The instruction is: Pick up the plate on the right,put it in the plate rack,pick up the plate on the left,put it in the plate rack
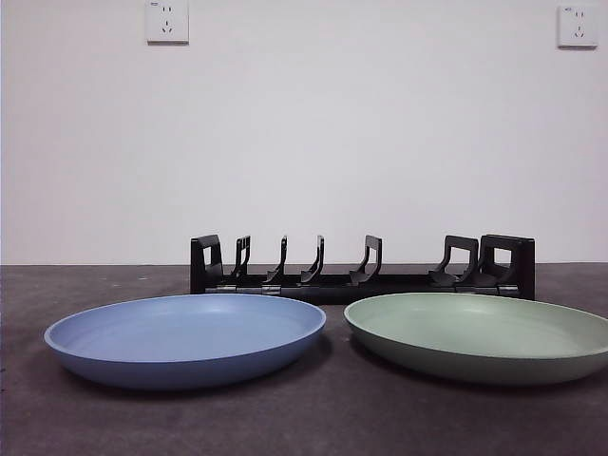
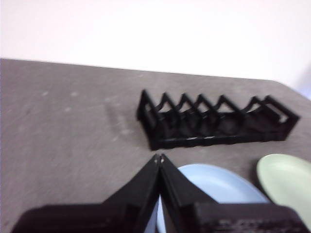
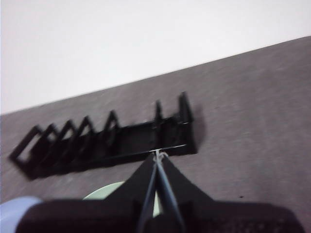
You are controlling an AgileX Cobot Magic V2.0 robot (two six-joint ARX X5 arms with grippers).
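Observation:
A blue plate [image 1: 185,334] lies flat on the left of the table and a green plate [image 1: 480,332] lies flat on the right. Behind them stands the black plate rack [image 1: 361,269], with no plate between its prongs. My left gripper [image 2: 159,157] is shut with nothing in it, raised on the near side of the blue plate [image 2: 218,187]; the rack [image 2: 214,121] and green plate [image 2: 286,182] lie beyond. My right gripper [image 3: 158,154] is shut and holds nothing, raised on the near side of the green plate [image 3: 109,194] with the rack [image 3: 107,138] ahead. Neither arm shows in the front view.
The dark grey table [image 1: 304,418] runs back to a white wall with two sockets [image 1: 167,21] high up. A strip of the blue plate [image 3: 12,211] shows at the edge of the right wrist view.

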